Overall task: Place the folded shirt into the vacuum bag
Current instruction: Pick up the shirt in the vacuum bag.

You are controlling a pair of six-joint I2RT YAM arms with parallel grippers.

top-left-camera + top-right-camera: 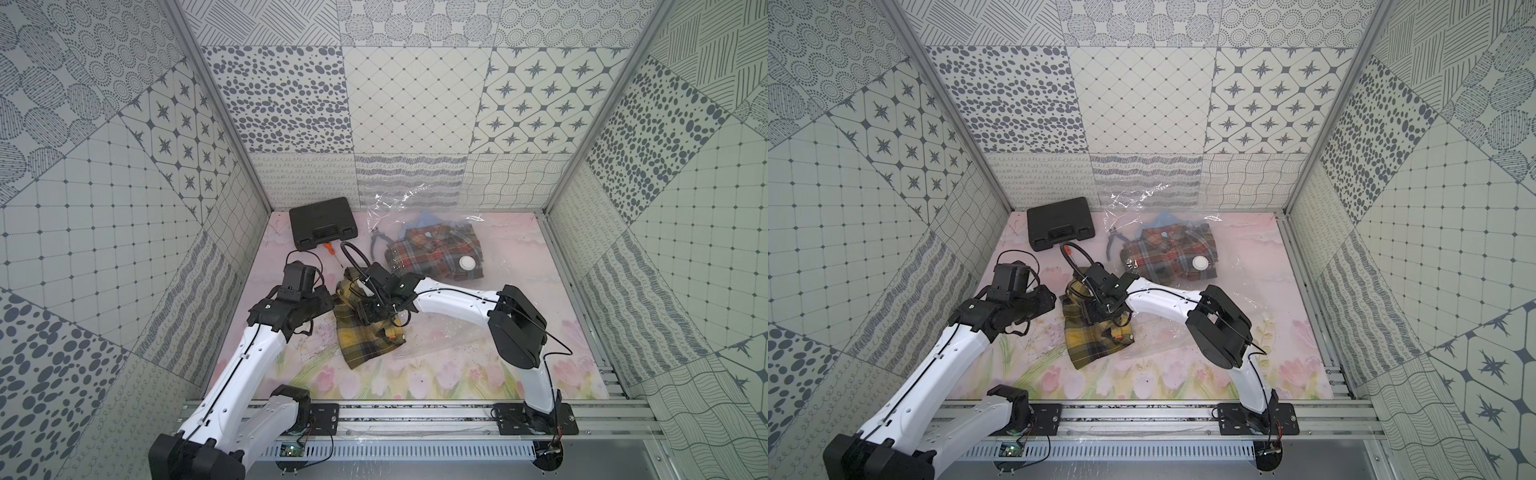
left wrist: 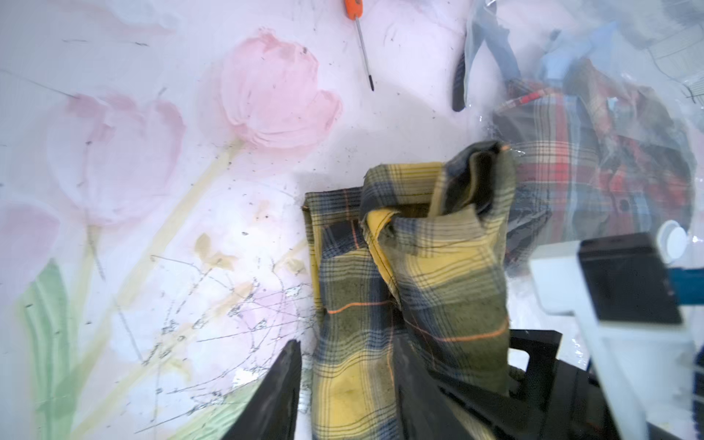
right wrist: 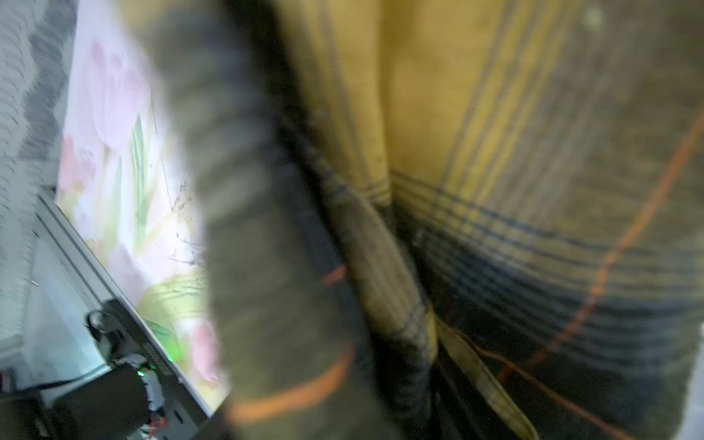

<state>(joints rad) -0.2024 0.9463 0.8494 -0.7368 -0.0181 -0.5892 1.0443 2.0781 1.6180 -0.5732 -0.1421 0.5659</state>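
The yellow shirt [image 1: 365, 345] lies rumpled on the table [image 1: 415, 382], seemingly outside the bag [image 1: 384, 208], so insertion remains; the left claw [image 2: 344, 343] straddles its edge, jaws half apart, grip unclear, while the right claw [image 1: 371, 312] sits over it, jaws hidden. Farther back the bag already holds a red shirt [image 1: 432, 253] and a blue garment [image 1: 428, 218] beneath its cap [image 1: 466, 263]. Beyond, the black case [image 1: 323, 222] is shut, contents unseen.

The yellow plaid shirt [image 2: 411, 289] stands rumpled between the two dark, parted fingers of the left gripper [image 2: 346, 341] on the tulip-printed table [image 2: 152, 236]. Just beside it lies the vacuum bag [image 2: 647, 57], with a red plaid shirt [image 2: 564, 152] inside, blurred under glossy plastic. An orange-handled screwdriver [image 2: 362, 42] lies close to both.
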